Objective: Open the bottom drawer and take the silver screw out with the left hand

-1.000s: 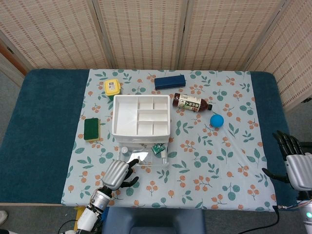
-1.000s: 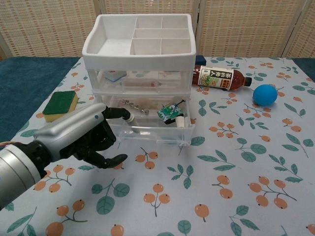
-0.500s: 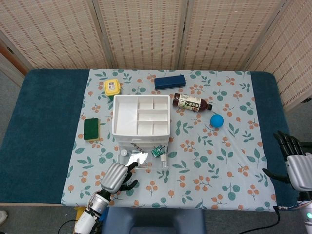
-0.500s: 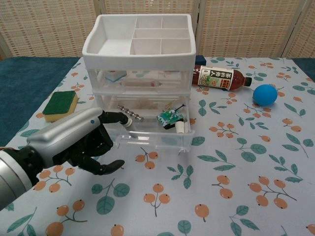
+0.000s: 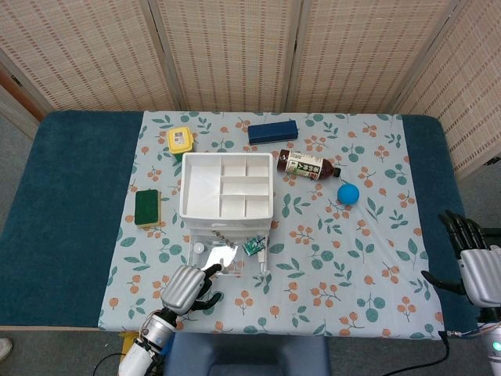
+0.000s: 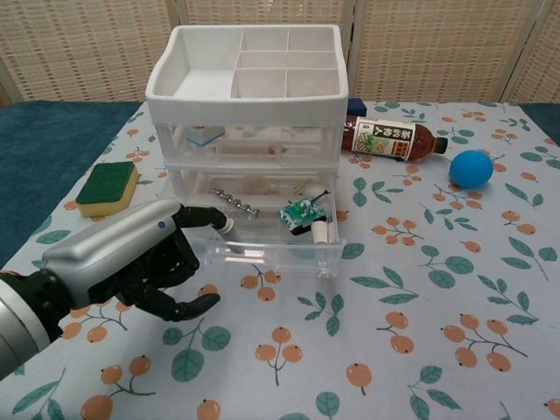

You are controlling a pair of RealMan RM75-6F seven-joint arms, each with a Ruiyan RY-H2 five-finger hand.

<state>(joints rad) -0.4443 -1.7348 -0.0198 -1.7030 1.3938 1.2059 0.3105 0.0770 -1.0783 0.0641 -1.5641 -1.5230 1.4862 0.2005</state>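
Observation:
The white drawer unit (image 5: 227,186) (image 6: 249,83) stands mid-table. Its clear bottom drawer (image 5: 232,258) (image 6: 273,255) is pulled out toward me. Inside lie the silver screw (image 6: 236,204) (image 5: 222,234) at the back left, a small green circuit board (image 6: 300,213) and a white cylinder (image 6: 320,232). My left hand (image 6: 131,265) (image 5: 186,287) sits at the drawer's front left corner, its fingers curled and one fingertip (image 6: 217,220) hooked over the front wall. My right hand (image 5: 476,265) rests at the table's right edge with its fingers spread and nothing in it.
A green sponge (image 6: 108,186) (image 5: 146,207) lies left of the unit. A brown bottle (image 6: 389,138) (image 5: 308,165) and a blue ball (image 6: 472,168) (image 5: 348,193) are to its right. Behind it sit a yellow container (image 5: 181,140) and a dark blue box (image 5: 272,131).
My left hand has drawn back toward me with the bottom drawer, which now stands further out. The screw and other contents show more fully. The right hand has not moved.

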